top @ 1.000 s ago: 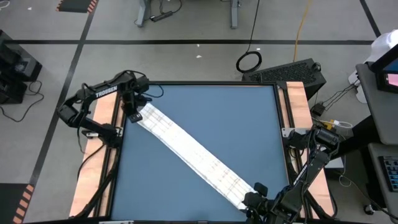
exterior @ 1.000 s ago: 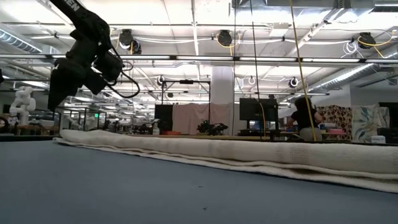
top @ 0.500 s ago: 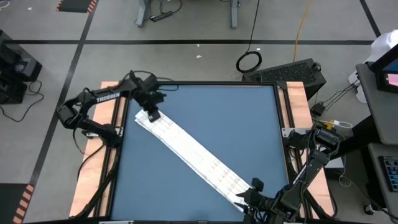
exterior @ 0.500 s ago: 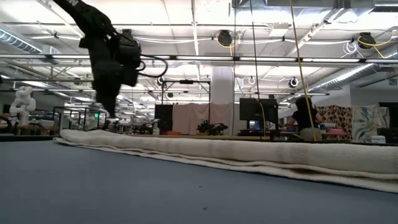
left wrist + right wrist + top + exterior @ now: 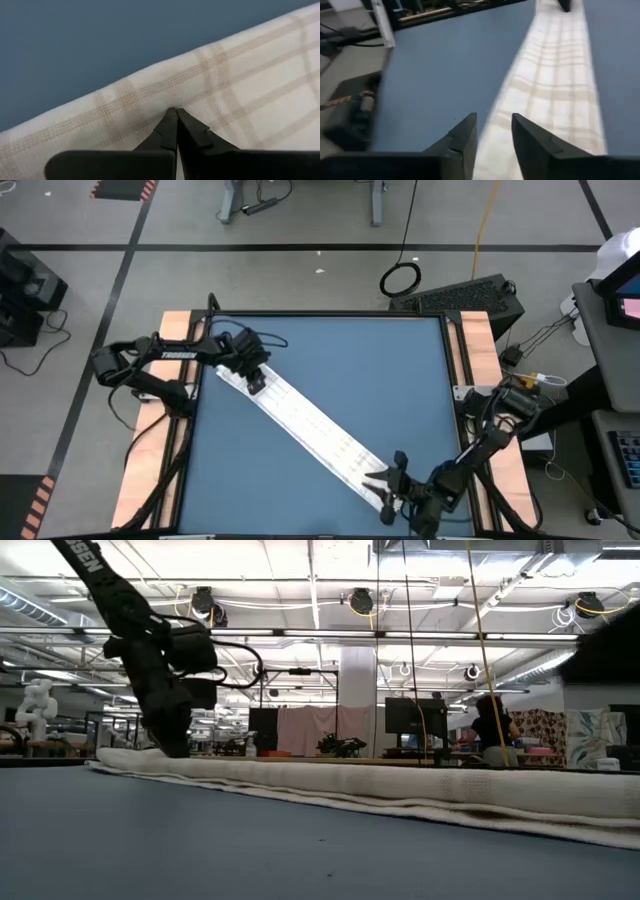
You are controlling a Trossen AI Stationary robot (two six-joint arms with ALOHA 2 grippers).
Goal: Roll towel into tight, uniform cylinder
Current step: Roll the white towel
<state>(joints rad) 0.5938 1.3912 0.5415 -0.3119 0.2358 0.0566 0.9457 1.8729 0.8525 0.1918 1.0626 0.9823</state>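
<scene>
The towel (image 5: 310, 430) is a long, narrow white strip with faint grid lines. It lies flat and runs slantwise across the blue table (image 5: 380, 370), from far left to near right. It also shows in the low view (image 5: 400, 785). My left gripper (image 5: 256, 383) is shut, with its tips down on the towel's far left end (image 5: 240, 65). My right gripper (image 5: 385, 490) is open over the towel's near right end (image 5: 555, 85). The right gripper does not touch the cloth. My left gripper touches the towel's top face (image 5: 172, 102) with its shut fingertips, a little in from the long edge near the far left end. The fingers come from above, slanting down (image 5: 172, 748). I cannot tell whether any cloth is caught between the tips. The towel lies flat on the table.
Wooden side rails (image 5: 160, 440) run along the table's left and right edges. Bare blue surface lies on the far right and near left of the towel. Cables and grey equipment (image 5: 470, 295) sit on the floor beyond the far edge.
My left gripper has gone from the towel's far left tip toward the table's right. It has then come down onto the towel a little farther along the strip. My right gripper has shifted slightly toward the table's left, over the towel's near end. The towel has stayed flat.
</scene>
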